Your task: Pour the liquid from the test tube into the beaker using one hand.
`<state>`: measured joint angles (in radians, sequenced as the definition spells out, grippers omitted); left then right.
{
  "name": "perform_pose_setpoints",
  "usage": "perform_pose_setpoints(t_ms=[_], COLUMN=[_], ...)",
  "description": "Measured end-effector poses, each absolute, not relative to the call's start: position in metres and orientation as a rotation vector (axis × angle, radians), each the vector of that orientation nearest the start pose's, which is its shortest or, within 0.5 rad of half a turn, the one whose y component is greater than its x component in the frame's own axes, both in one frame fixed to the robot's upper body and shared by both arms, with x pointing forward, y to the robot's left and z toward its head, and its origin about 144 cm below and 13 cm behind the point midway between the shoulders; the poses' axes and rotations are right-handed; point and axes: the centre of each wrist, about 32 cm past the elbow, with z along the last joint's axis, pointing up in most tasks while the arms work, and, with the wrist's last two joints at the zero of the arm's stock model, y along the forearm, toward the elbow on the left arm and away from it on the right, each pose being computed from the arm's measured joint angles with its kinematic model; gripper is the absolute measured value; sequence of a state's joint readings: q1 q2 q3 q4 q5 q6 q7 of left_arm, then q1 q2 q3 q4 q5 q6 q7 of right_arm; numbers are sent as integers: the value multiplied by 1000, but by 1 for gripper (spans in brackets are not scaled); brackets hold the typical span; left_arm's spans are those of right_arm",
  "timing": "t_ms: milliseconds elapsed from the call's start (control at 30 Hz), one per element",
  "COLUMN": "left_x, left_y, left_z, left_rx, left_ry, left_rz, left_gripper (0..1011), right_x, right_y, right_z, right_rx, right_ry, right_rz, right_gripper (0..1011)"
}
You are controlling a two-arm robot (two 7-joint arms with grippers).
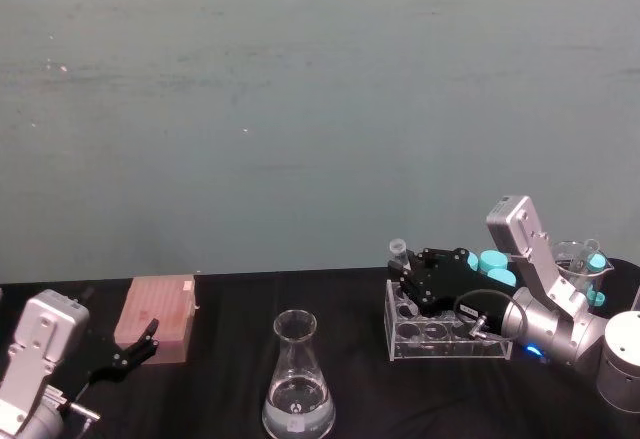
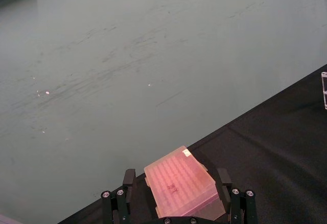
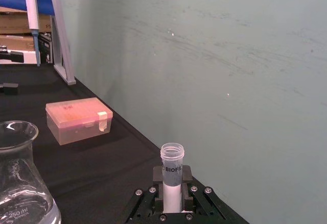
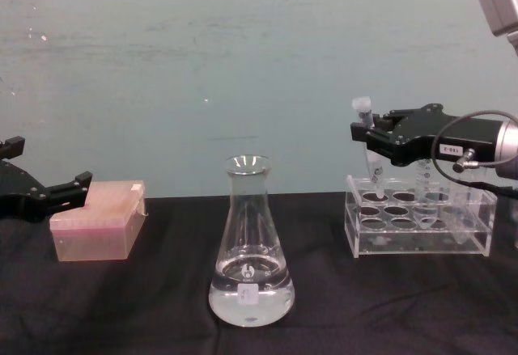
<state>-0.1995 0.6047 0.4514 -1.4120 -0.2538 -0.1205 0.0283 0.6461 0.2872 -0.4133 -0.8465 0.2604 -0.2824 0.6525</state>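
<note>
My right gripper (image 4: 368,138) hangs above the left end of the clear acrylic tube rack (image 4: 421,234), its black fingers (image 3: 157,179) clamped on the small slim clear plastic test tube (image 4: 366,141). The test tube stands upright in my grip, with its open whitish rim above the fingers and its tapered tip pointing down at a rack hole. From the chest view the tip appears at or just above the top plate of the rack; I cannot tell whether it is clear of the hole. I cannot make out the liquid level inside the test tube.

The tall clear glass conical beaker (image 4: 250,250) stands upright on the black table (image 4: 162,314), well to the left of the rack and near the table's front centre. Clear colourless liquid (image 4: 251,300) lies in its wide base, behind a small white label (image 4: 248,293).

Capped tubes with teal screw caps (image 1: 492,260) sit in the rack behind my right gripper.

My left gripper (image 1: 135,351) rests low at the left side of the table, fingers apart, holding nothing. It lies just beside the pink translucent lidded plastic box (image 1: 157,317), which stands well apart from the beaker.
</note>
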Motion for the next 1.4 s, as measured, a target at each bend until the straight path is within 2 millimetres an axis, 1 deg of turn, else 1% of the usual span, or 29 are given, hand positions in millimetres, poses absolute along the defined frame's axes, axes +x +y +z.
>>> perform_pose_setpoints(t_ms=[500,1400], left_x=[489,489], left_y=[310,310], left_z=[1140,1140], left_rx=[304,304], left_ry=[-285,-285], left_rz=[1248,1248], left_gripper=[1000,1000], right_x=[626,625], right_y=[-280,-282], right_z=[1156,1145], right_rx=[-128,-156], right_ry=[-203,-179], right_rz=[-760,-755], right_gripper=[198,198])
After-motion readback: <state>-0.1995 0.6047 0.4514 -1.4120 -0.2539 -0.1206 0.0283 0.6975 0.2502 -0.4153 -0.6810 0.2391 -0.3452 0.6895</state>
